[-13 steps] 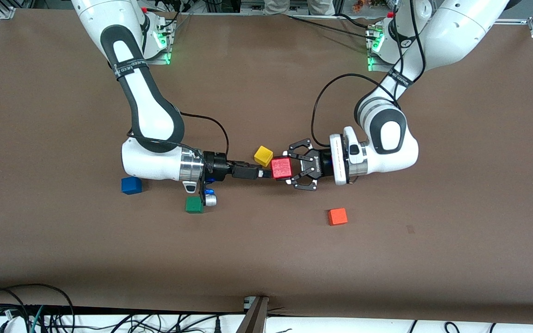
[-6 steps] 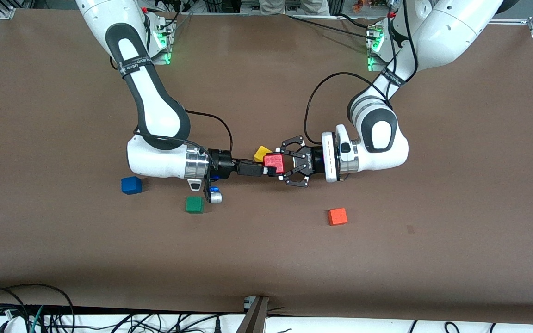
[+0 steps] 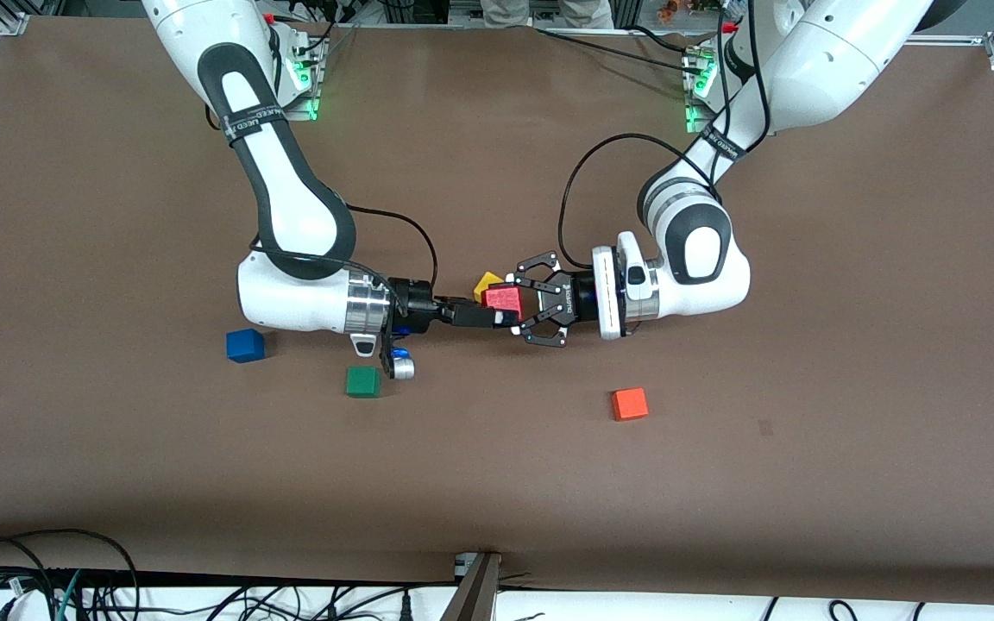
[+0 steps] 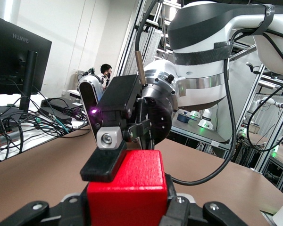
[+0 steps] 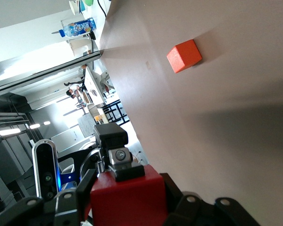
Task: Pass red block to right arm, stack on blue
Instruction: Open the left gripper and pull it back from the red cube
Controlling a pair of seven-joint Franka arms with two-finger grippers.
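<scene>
Left tool point(image 3: 525, 308) is clamping the red block point(image 3: 503, 299) in mid-air over the counter point(image 3: 497, 466), partly hiding the yellow cube point(image 3: 486, 283). Right tool point(image 3: 497, 318) is meeting it, slim fingers closing onto that block. Blue cube point(image 3: 244, 345) is sitting toward the right arm's end, near the green cube point(image 3: 362, 381).

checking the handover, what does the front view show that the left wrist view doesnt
Only the front view shows the small blue cube, the green cube, the yellow cube and the orange-red cube lying on the brown table, plus the left arm's black linked-claw gripper shut on the block. Only the left wrist view shows a black monitor and a seated person off the table. Both show the deep-red cube held above the table, with the right arm's slim black gripper around it.
</scene>
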